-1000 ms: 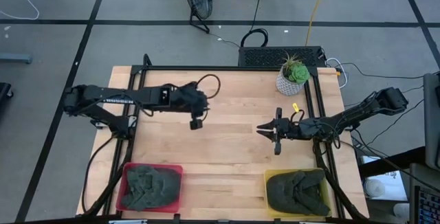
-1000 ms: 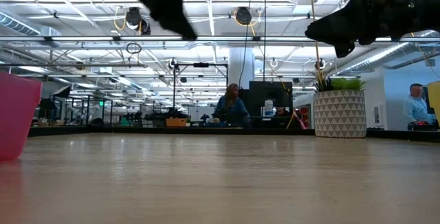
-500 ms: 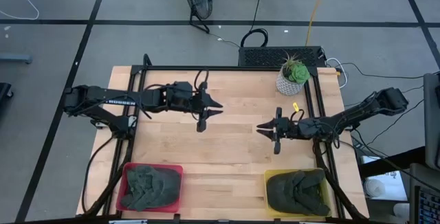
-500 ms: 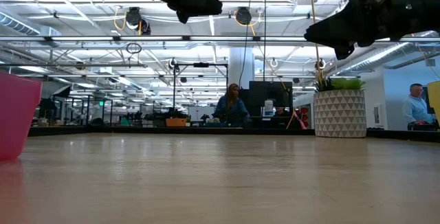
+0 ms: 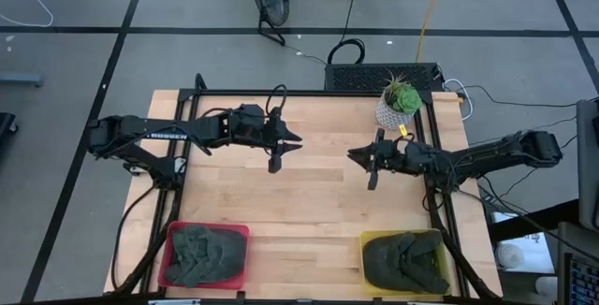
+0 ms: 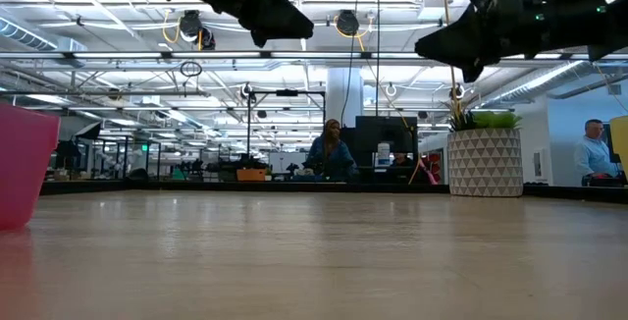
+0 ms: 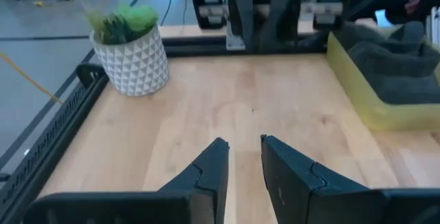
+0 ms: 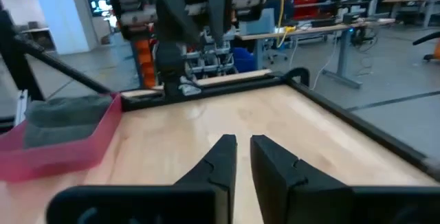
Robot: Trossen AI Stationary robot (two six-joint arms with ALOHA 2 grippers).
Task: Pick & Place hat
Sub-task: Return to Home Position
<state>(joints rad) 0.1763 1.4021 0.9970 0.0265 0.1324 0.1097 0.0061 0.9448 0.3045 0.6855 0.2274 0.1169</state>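
Soft, crumpled grey fabric caps [image 5: 206, 252] lie heaped in the pink plastic bin [image 5: 168, 254] at the tabletop's [image 5: 309, 202] left corner. Darker, near-black caps [image 5: 404, 260] lie slumped in the yellow plastic bin [image 5: 364, 258] at the right corner of the same edge.

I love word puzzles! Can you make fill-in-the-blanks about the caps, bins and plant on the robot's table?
The grey cap lies in the ___ bin.
The black cap lies in the ___ bin.
The potted plant stands nearest the ___ gripper.
Missing words: pink, yellow, right.
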